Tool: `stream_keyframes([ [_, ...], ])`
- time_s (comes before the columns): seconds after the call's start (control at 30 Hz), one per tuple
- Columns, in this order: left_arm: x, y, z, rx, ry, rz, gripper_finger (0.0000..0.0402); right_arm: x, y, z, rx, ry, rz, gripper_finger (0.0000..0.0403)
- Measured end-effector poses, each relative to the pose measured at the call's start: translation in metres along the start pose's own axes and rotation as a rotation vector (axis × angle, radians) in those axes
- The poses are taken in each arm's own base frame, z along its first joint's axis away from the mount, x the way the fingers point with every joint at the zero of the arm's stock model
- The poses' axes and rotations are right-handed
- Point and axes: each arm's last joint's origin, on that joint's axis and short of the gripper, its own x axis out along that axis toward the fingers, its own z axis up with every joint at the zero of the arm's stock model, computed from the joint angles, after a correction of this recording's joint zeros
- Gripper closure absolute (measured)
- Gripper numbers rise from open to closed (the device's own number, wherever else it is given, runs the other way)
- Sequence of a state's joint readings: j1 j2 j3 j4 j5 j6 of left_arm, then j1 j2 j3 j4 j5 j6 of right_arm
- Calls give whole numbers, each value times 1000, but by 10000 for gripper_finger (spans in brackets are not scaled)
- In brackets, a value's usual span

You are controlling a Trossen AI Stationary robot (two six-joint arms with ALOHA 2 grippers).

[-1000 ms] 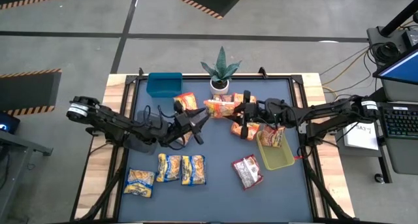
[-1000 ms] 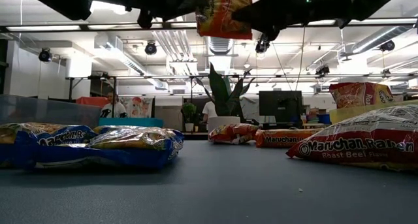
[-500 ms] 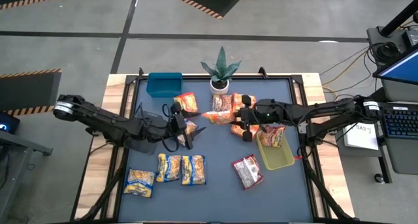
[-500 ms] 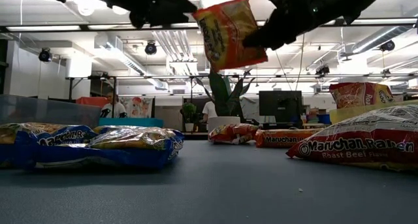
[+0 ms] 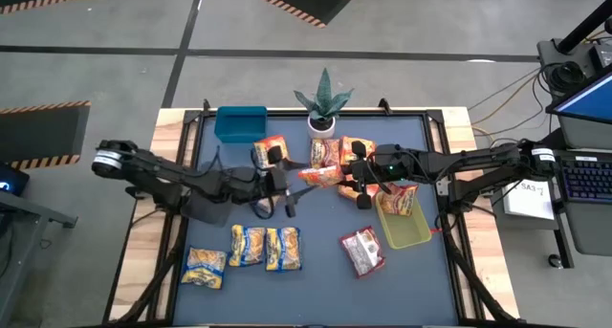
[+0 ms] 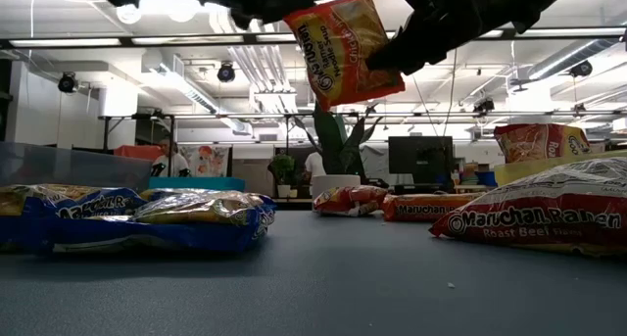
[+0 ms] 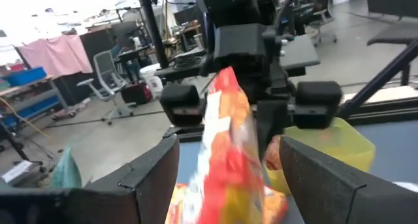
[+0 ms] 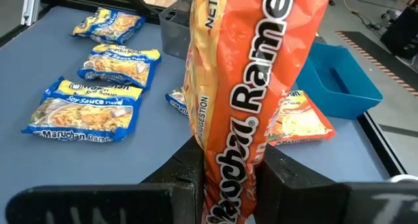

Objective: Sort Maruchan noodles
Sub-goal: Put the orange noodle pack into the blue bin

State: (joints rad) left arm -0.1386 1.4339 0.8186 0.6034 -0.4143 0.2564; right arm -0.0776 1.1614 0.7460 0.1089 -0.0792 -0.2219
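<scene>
High view: right gripper (image 5: 356, 178) clamping orange packet (image 5: 323, 175) aloft below plant (image 5: 323, 100); left gripper (image 5: 284, 182) spread wide, empty, beside it.

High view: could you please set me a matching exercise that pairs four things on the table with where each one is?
Things:
1. blue bin
2. potted plant
3. red-and-white packet
4. orange packet

Places:
A. middle of the mat's top edge
B. held in the air in the right gripper's jaws
C. top-left corner of the mat
D. flat on the mat beside the yellow-green bin

Pairs: 1-C, 2-A, 3-D, 4-B
</scene>
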Motion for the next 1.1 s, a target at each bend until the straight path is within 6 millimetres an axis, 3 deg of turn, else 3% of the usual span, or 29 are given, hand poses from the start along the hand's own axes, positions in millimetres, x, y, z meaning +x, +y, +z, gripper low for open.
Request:
stream_keyframes([
  [0.2,25,0,1,54,106,-11,158,0,0,0,-12,1,0,331],
  [0.47,30,-3,-1,50,151,-22,166,0,0,-1,-17,6,2,331],
  [0.93,29,-2,-2,37,164,4,273,0,0,0,-14,2,0,330],
  [1.1,29,-2,-2,32,163,4,291,0,0,0,4,-2,-6,314],
])
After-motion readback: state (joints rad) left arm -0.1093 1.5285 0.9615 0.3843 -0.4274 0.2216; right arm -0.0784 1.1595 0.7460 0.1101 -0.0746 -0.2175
